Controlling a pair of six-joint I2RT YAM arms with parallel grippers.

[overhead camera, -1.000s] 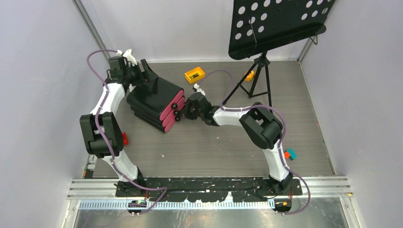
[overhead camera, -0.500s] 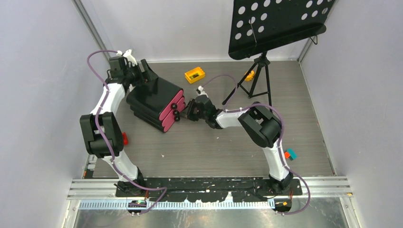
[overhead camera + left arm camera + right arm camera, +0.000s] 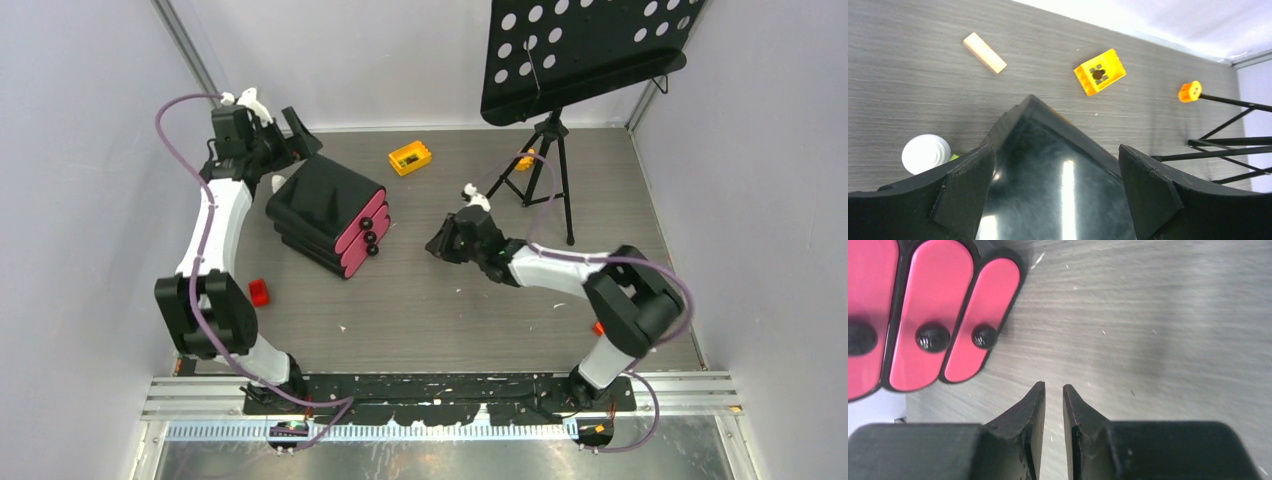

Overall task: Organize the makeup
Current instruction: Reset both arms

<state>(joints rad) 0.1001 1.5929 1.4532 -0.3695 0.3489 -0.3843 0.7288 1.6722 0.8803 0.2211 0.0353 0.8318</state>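
Three pink drawers (image 3: pixel 362 238) of the black chest (image 3: pixel 322 200) are shut, their contents hidden. The left gripper (image 3: pixel 1057 170) is spread wide over the chest's far corner, empty. The right gripper (image 3: pixel 1054 390), to the chest's right, is parted by a slit, empty. A yellow block (image 3: pixel 410 157), a red block (image 3: pixel 259 292) and a white bottle (image 3: pixel 926 153) are scattered loose on the grey table (image 3: pixel 450 310). A stand (image 3: pixel 580 50) is set far right.

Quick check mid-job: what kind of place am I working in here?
Probably a lab test cell, not a home: plain pale walls box in a grey wood-grain tabletop, and a black perforated music stand stands at the back.
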